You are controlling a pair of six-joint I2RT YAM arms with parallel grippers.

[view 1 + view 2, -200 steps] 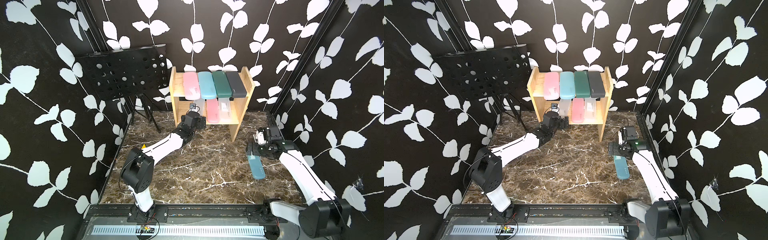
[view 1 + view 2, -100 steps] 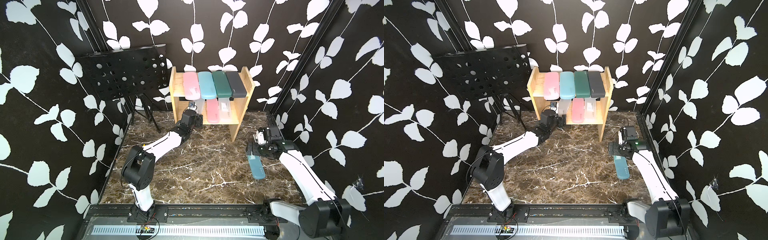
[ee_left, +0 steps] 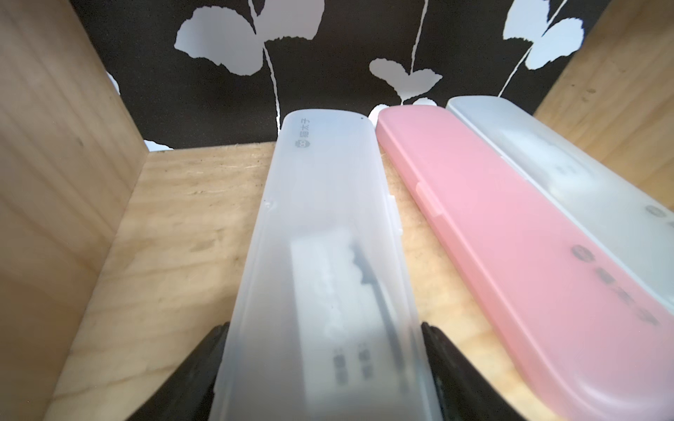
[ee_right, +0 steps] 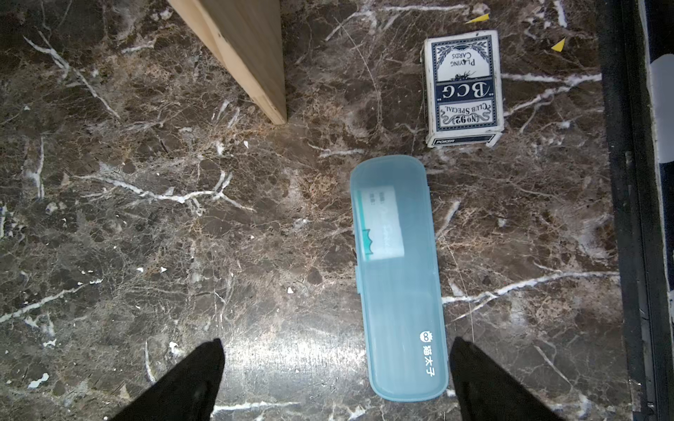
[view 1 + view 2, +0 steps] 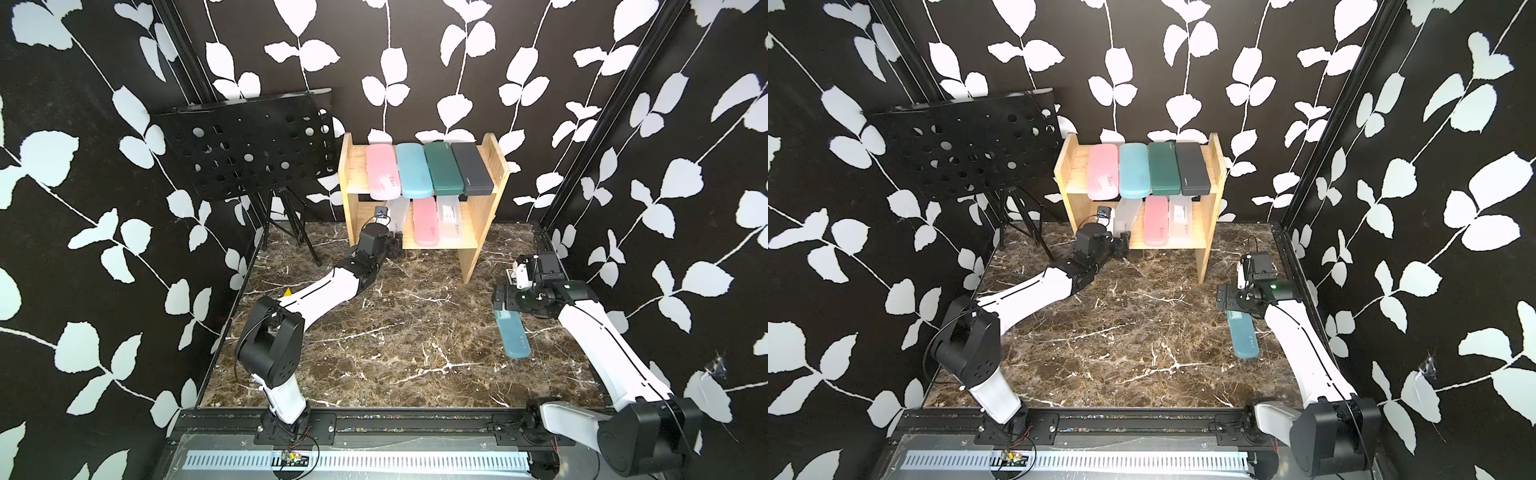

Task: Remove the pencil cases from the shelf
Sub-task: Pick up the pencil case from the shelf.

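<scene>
— Where is our left hand?
— At the left end of the shelf's lower board. Its fingers lie against both long sides of the frosted clear case, and we read that as a pinch on its near end.
— And the case's long axis?
— Near to far, straight away from the hand, with the pink case just beside it on the right. So we judge the pull should run along that axis, toward the near side.
— Our right hand?
— Spread and holding nothing, over the light blue case lying on the worktop. The left arm is nearer.
</scene>
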